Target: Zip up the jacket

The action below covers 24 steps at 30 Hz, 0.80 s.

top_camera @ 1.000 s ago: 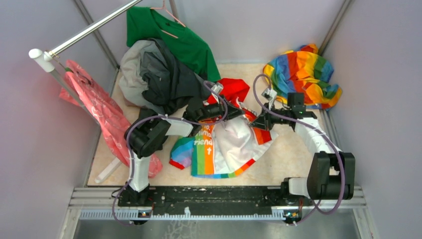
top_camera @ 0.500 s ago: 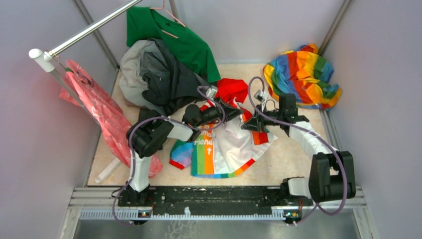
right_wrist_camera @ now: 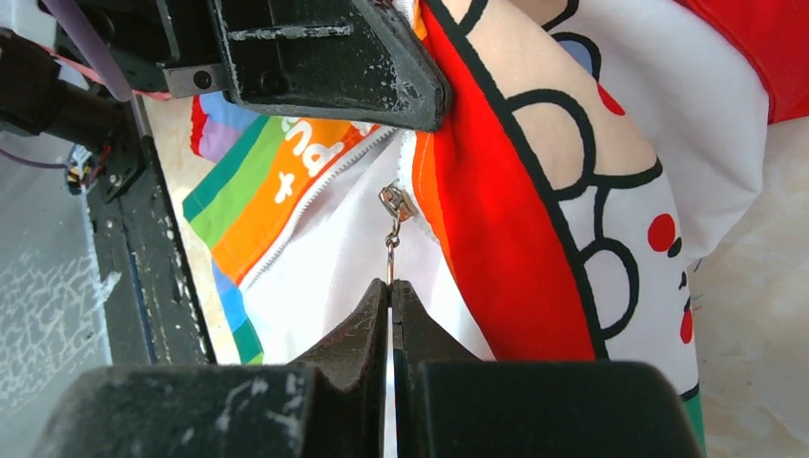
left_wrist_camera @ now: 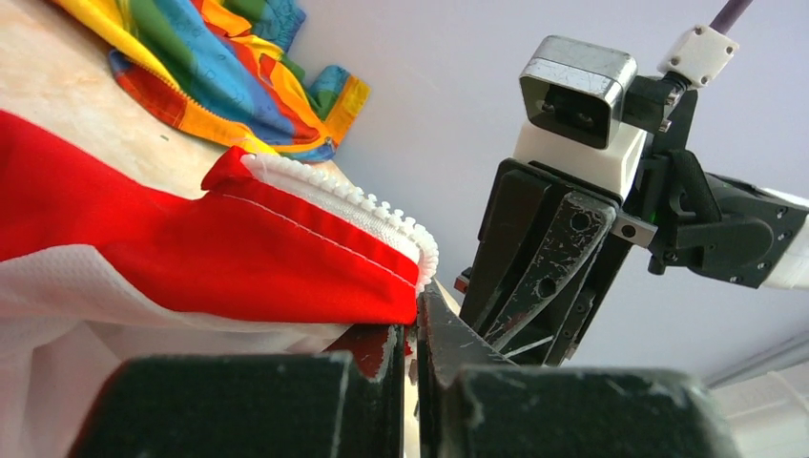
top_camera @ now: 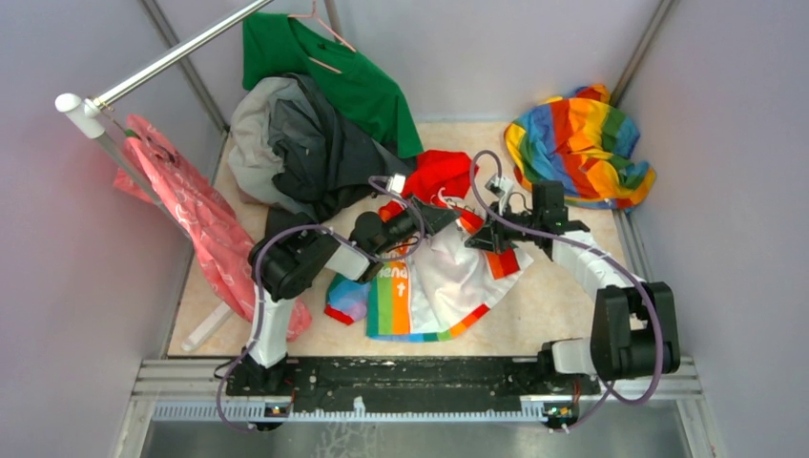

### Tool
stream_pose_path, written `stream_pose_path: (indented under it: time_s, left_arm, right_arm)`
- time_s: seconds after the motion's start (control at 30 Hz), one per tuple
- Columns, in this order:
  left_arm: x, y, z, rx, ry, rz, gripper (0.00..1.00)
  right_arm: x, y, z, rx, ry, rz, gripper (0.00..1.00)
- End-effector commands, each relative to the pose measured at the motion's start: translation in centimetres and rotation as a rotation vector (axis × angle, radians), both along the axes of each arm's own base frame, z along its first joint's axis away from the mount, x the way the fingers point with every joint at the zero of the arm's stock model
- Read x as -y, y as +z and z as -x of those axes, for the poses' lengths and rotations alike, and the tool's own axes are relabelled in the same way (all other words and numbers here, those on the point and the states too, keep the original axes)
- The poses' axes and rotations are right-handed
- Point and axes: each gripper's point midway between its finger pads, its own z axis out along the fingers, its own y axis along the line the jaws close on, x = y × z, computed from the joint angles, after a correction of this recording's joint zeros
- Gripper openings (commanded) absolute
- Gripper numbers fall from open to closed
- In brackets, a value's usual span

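The small white jacket point(top_camera: 444, 286), with rainbow panels and a red hood point(top_camera: 444, 172), lies rumpled in the middle of the table. My left gripper point(left_wrist_camera: 417, 329) is shut on the jacket's red front edge point(left_wrist_camera: 238, 248), just below its white zipper teeth point(left_wrist_camera: 343, 196). In the top view that left gripper point(top_camera: 446, 219) sits close to my right gripper point(top_camera: 475, 240). The right gripper point(right_wrist_camera: 390, 286) is shut on the thin metal zipper pull point(right_wrist_camera: 390, 253), which hangs from the slider point(right_wrist_camera: 394, 202). Below the slider the two zipper sides spread apart.
A rainbow cloth point(top_camera: 582, 143) lies at the back right. A dark grey garment pile point(top_camera: 296, 143) and a green shirt point(top_camera: 334, 72) on a hanger are at the back left. Pink cloth point(top_camera: 191, 219) hangs from the rack pole point(top_camera: 172, 57) on the left.
My right gripper has moved left toward the left gripper, keeping hold of the zipper pull. The left arm has shifted a little to the right, and the jacket's front lies much as before.
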Motion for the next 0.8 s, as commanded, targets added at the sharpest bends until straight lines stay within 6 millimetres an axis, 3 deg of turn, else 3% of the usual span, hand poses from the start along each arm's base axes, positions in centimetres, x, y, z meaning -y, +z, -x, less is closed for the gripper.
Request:
stream_pose_path:
  time_s: [0.0,0.17,0.3,0.4,0.57,0.77]
  left_arm:
    - [-3.4,7.5,-0.9,0.147,0.135,0.267,0.0]
    - [-1.4,7.4,-0.5,0.143,0.072,0.283,0.0]
    - [0.9,6.6,0.8,0.137,0.022,0.278,0.0]
    - [1.3,6.4,1.1,0.136,0.028,0.264,0.0]
    - [-0.7,7.4,-0.2,0.157,0.137,0.282,0.0]
    - [-4.2,8.4,-3.2,0.088,0.316,0.351,0.0]
  right_arm:
    - [0.4,1.5,0.2,-0.038,0.001,-0.1,0.0]
    - [-0.6,5.7,0.9,0.074,0.033,-0.27,0.0]
    - [-2.1,5.4,0.1,0.093,0.071,-0.21,0.0]
    - [-2.3,5.0,-0.3,0.092,0.063,-0.198,0.0]
    - [-1.1,4.6,0.3,0.063,0.013,-0.194,0.0]
    - [1.1,4.4,-0.1,0.032,-0.086,-0.225,0.0]
